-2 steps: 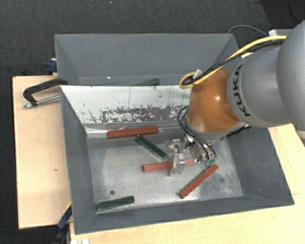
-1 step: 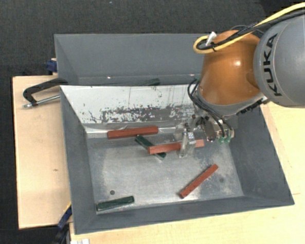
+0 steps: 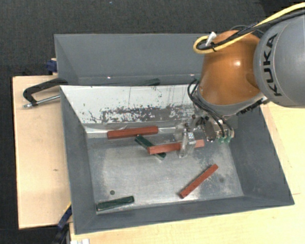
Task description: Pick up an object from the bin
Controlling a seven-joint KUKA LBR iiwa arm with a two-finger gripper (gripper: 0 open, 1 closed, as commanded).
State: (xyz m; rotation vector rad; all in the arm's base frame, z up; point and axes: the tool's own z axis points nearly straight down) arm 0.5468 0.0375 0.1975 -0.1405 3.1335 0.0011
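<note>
My gripper (image 3: pixel 187 142) is low inside the grey metal bin (image 3: pixel 76 165), toward its far right part, right over a red bar (image 3: pixel 167 149) that lies flat on the floor. The bar runs out from under my gripper toward the view's left, and a short reddish end shows on the other side. From this angle I cannot tell whether my gripper is wide, narrow or closed on the bar. Above it are my wrist's orange cover (image 3: pixel 231 73) and a yellow cable (image 3: pixel 240 33).

At the far end of that red bar, a dark green bar (image 3: pixel 142 141) lies at a slant, touching or slipping under it. Further from my gripper on the same side, a second red bar (image 3: pixel 132 131) lies along the foot of the back wall. Toward the near wall, just below my gripper in the view, a third red bar (image 3: pixel 198 181) lies on a diagonal, apart from the others. Well away from me, in the near left corner, another dark green bar (image 3: pixel 115 202) lies along the front wall, with a small dark speck (image 3: pixel 112 193) beside it.
</note>
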